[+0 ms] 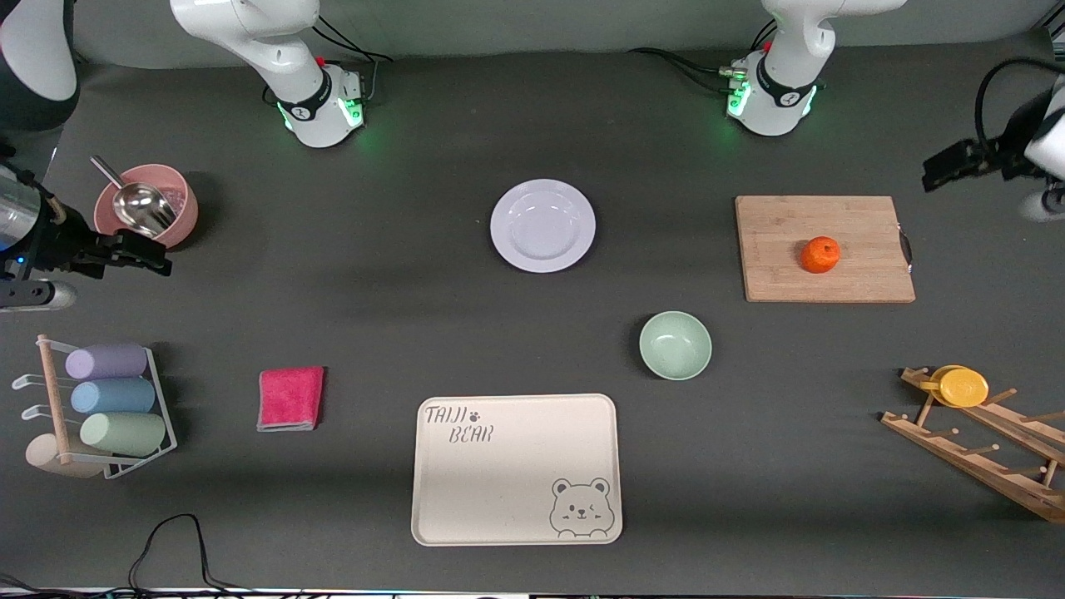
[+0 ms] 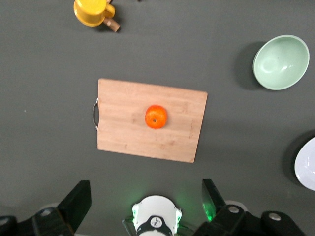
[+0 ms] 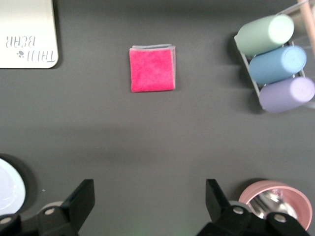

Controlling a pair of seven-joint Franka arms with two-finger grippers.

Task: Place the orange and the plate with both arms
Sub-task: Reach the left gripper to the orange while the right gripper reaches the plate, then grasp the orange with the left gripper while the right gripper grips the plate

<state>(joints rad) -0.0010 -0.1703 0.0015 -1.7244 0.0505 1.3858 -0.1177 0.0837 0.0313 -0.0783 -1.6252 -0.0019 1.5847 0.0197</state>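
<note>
Lay near the middle of the cutting board (image 1: 825,248), the orange (image 1: 820,254), dimple up, touched by nothing. Sat flat on the dark table (image 1: 333,274) around the middle of its width, toward the edge where the arm bases stood, the pale plate (image 1: 542,225), bare. Hung high over the table's end beside the cutting board, the left gripper (image 1: 957,165), fingers spread wide and holding nothing; showed in the left wrist view with both fingertips (image 2: 78,201) well apart above the board. Hung likewise over the other end, just beside the pink bowl (image 1: 148,204) with the metal scoop (image 1: 137,204) in it, the right gripper (image 1: 137,254), fingers also spread and bare. Rested between plate and tray, nearer the cutting board's end, the mint-green bowl (image 1: 676,344). Lay close to the table's front edge the cream bear tray (image 1: 516,470), with the folded pink cloth (image 1: 290,398) beside it toward the right arm's end. Stood at that end's front corner the wire rack (image 1: 158,416) with lilac, blue and green cups on their sides. Leaned at the other front corner the wooden peg rack (image 1: 982,453), carrying a yellow mug (image 1: 961,387).
</note>
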